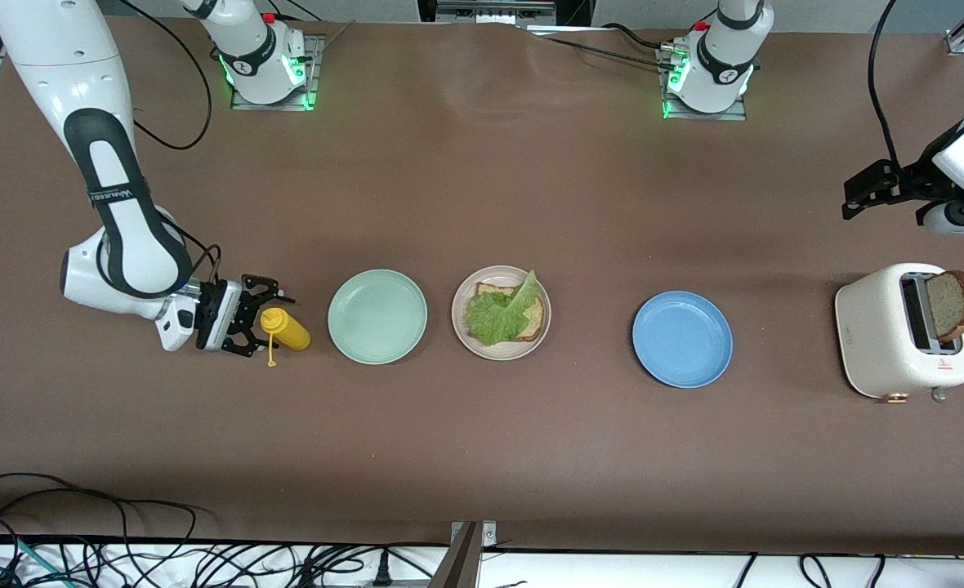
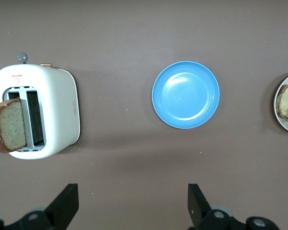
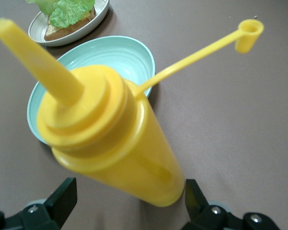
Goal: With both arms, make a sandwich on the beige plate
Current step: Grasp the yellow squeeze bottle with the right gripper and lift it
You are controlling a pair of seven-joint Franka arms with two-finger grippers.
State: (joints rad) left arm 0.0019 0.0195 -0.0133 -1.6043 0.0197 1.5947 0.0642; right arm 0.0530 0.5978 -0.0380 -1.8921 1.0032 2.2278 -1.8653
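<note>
Now: open sandwich (image 1: 505,317), lettuce over bread, on round beige plate (image 1: 463,334); brown toast slice (image 1: 953,304) in white toaster (image 1: 874,335).
Toast's light, stiff, crumbly; pinch its crust. Left gripper (image 2: 129,203) wide open over bare table; right gripper (image 1: 260,325) spread around yellow squeeze bottle (image 1: 287,328).

Yellow squeeze bottle (image 1: 287,329) standing toward right arm's end; mint-green plate (image 1: 377,316) beside it. Blue plate (image 1: 682,339) mid-table. White toaster (image 1: 899,331) near left arm's edge.

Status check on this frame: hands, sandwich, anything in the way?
Right hand open around mustard bottle beside mint plate. Left hand open, over table by toaster. Beige plate: bread and lettuce; second slice in toaster. Nothing blocking.
</note>
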